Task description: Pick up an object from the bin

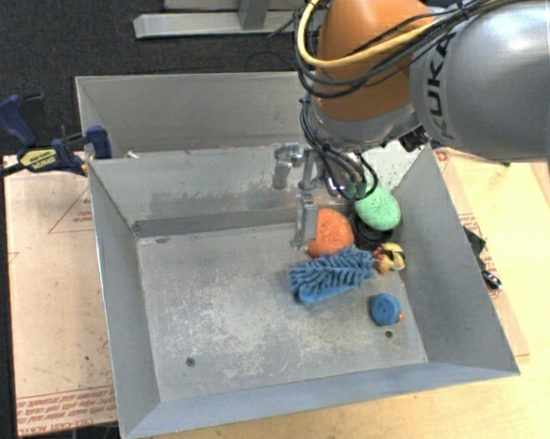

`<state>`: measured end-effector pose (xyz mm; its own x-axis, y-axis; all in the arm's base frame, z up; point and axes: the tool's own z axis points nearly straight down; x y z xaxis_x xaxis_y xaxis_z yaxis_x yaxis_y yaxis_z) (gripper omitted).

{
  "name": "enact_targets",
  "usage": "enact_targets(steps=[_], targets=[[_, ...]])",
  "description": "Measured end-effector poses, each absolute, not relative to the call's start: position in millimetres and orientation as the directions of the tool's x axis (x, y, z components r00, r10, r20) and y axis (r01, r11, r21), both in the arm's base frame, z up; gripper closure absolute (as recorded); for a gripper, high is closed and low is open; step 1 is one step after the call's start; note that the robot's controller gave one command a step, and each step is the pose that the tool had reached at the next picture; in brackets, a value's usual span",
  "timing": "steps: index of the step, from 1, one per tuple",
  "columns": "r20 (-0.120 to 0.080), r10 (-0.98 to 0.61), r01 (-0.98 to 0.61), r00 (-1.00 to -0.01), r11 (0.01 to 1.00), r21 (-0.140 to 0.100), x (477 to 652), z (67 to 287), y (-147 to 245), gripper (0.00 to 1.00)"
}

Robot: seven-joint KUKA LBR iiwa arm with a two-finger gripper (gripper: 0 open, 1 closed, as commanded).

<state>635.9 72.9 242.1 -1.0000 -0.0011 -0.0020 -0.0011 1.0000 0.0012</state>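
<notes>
Hanging just left of a roundish orange lump (330, 231), the hand (304, 232) leaves its grip impossible to tell.

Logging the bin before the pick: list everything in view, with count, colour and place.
bin: one, grey, mid-view
lump: one, orange, floor's back right
ball: one, green, right of the lump
brush: one, blue and shaggy, just in front of the lump
toy: one, yellow and black, small, right of the brush
disc: one, blue, small, nearest the front
arm: one, grey with orange cover, reaching in from the right
jaws: one pair, metal, close on the lump's left
</notes>
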Motion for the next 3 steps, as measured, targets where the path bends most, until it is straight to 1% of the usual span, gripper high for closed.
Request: enact_targets(steps=[1, 2, 3], targets=[[-0.007, 0.107, 0.107, -0.994, 0.994, 0.005, 616.3, 230.7, 52.7, 0.0], [-0.002, 0.309, 0.309, -0.951, 0.951, 0.0, 602.1, 193.7, 23.2, 0.0], [-0.005, 0.238, 0.238, -0.971, 0.971, 0.003, 589.0, 162.9, 17.7, 0.0]])
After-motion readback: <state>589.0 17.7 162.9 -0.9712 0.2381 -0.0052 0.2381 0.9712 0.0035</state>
